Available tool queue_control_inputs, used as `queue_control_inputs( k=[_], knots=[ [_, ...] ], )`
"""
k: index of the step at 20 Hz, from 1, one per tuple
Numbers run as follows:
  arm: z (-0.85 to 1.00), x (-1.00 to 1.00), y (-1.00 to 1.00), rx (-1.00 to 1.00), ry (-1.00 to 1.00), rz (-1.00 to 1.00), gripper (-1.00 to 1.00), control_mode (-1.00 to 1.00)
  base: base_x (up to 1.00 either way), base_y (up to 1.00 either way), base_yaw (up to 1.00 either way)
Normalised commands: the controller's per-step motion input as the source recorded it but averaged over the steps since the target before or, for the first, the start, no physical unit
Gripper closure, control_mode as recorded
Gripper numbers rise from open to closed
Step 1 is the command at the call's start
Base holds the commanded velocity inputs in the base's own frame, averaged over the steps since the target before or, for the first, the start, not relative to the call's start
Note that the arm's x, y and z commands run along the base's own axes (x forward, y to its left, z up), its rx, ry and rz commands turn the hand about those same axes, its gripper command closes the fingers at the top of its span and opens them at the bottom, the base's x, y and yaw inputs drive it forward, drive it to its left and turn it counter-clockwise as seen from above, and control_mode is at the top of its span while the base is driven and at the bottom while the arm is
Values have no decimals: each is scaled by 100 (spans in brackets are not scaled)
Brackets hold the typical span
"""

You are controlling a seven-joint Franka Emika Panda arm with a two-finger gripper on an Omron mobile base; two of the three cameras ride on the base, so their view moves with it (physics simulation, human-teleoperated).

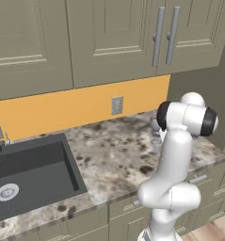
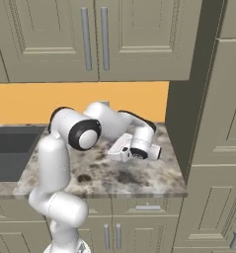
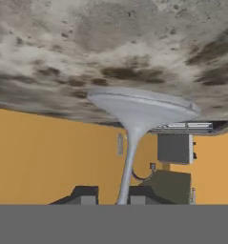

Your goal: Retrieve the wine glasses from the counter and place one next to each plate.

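My views are evenly, softly lit and flat, without glare; faint shadow lies under the upper cabinets (image 1: 85, 42), all slightly soft-edged.

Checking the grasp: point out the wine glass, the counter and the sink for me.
wine glass (image 3: 129, 157), hand view, on its stem.
counter (image 1: 116, 155), left base view, on bare speckled stone.
sink (image 1: 29, 172), left base view, on the basin floor.

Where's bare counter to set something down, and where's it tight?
Free: the speckled stone counter between the dark sink basin and the white robot arm, from the orange backsplash to the front edge. Crowded: the right end by the tall olive cabinet, where the gripper straddles the stem of a pale grey wine glass.
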Motion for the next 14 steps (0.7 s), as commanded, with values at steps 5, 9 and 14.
queue_control_inputs(
  k=[5, 9, 14],
  knots=[
    [71, -30, 0, 0, -27, 0, 100, -100, 0, 0, 0],
    [55, -60, 0, -1, -6, 0, 100, -100, 0, 0, 0],
    [45, -92, 0, -10, 0, 0, 100, -100, 0, 0, 0]
  ],
)
